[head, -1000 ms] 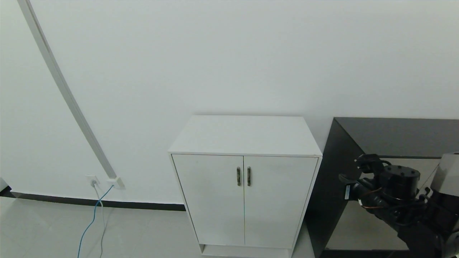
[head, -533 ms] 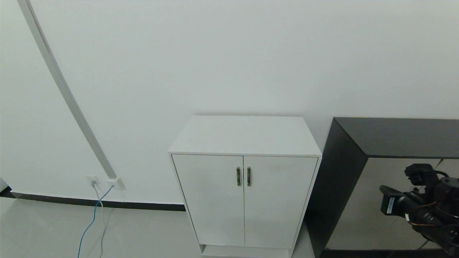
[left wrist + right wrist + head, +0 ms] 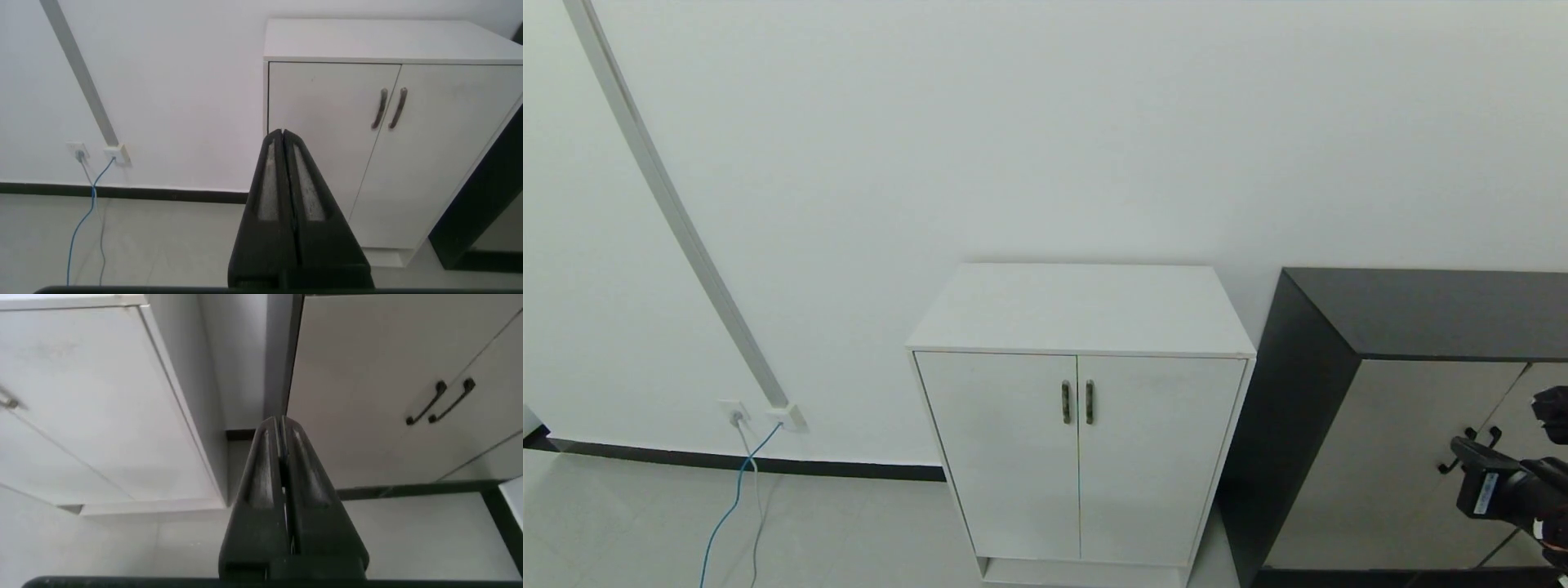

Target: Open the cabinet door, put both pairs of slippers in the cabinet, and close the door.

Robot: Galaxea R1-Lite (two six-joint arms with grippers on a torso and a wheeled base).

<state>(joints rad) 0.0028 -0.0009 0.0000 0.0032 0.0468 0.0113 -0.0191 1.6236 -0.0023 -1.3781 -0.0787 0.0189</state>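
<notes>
Cabinet point(image 3: 1081, 408) seemingly left of right hand point(image 3: 282, 441).

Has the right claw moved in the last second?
Yes. In the head view, the right claw has drawn rightward and down, away from the white cabinet.

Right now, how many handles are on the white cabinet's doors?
2. The left handle and the right handle stand upright side by side at the white cabinet's middle seam, one on each door.
</notes>
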